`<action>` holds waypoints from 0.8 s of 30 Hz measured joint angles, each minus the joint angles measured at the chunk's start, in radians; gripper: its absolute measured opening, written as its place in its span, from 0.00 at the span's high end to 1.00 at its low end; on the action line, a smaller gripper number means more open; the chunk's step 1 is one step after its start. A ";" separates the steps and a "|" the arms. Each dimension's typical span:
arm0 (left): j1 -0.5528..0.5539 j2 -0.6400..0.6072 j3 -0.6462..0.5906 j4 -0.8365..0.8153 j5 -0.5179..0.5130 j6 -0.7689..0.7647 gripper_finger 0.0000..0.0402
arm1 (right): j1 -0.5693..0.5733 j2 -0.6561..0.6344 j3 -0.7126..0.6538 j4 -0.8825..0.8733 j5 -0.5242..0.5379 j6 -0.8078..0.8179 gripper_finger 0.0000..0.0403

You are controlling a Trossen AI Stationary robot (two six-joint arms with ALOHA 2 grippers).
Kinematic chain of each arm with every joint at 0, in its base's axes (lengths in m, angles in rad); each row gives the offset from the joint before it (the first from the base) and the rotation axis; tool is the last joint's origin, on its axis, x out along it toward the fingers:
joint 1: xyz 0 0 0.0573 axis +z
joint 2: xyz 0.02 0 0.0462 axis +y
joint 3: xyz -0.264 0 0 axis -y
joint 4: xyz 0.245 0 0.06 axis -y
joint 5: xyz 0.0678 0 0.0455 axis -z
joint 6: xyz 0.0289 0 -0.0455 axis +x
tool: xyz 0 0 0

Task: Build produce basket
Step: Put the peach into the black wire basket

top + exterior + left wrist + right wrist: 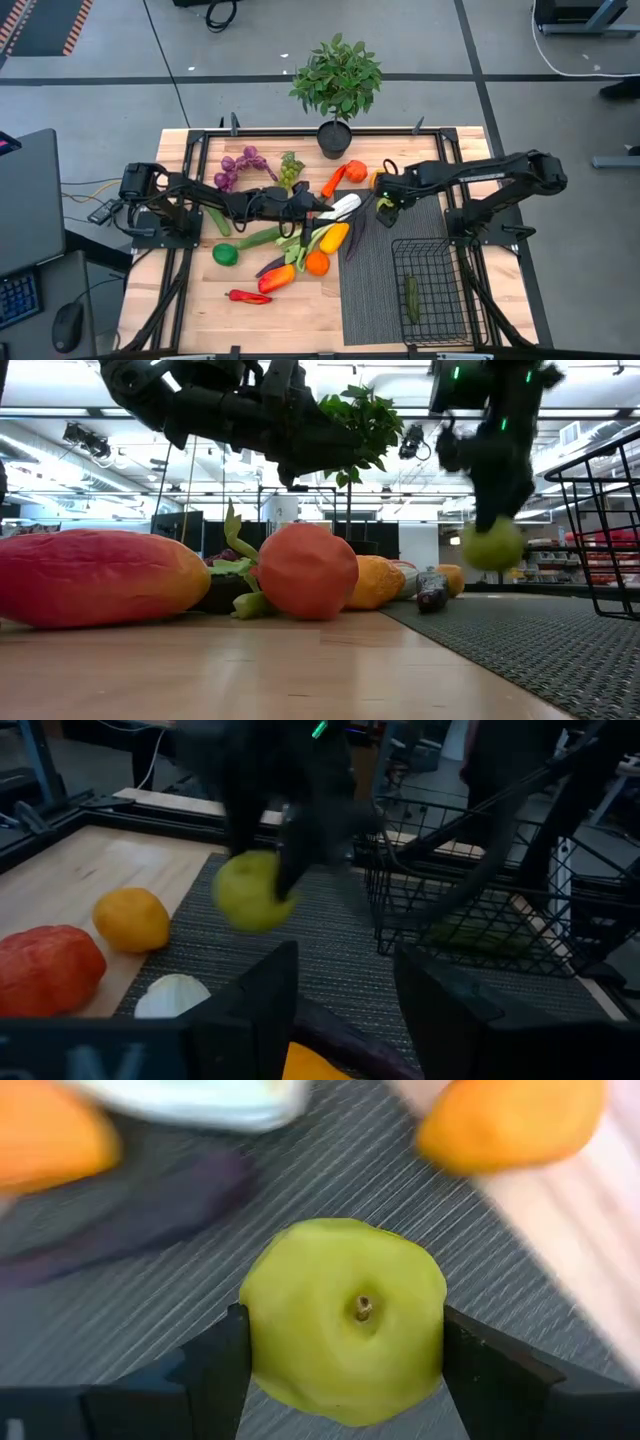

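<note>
My right gripper [385, 206] hangs over the far left part of the dark ribbed mat [375, 275], shut on a green apple [345, 1320]. The apple also shows in the low view [492, 545]. My left gripper [345, 1010] stands open above the produce pile, over the leek [340, 208], with nothing between its fingers. The produce lies on the wood left of the mat: a string of purple onions [240, 168], a carrot [335, 180], a yellow pepper [333, 237], an orange [317, 263] and a red chili [248, 297]. The black wire basket [395, 262] stands on the mat with a green cucumber [411, 298] inside. My right gripper pinches the green apple between its two fingers, one on each opposite side [255, 1350]. The fingers come from above, pointing steeply down. The apple's stem end [362, 1308] faces up toward the wrist. The apple hangs clear above the mat.
A leafy plant in a black pot [335, 135] stands at the table's far edge. A red-orange fruit [277, 280] and a green lime [226, 254] lie near the pile's left. Bare mat lies between the apple and the basket.
</note>
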 joint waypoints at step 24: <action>-0.001 0.000 0.000 0.001 0.001 -0.036 0.57 | 0.623 -0.017 0.463 -0.494 -0.203 0.892 0.23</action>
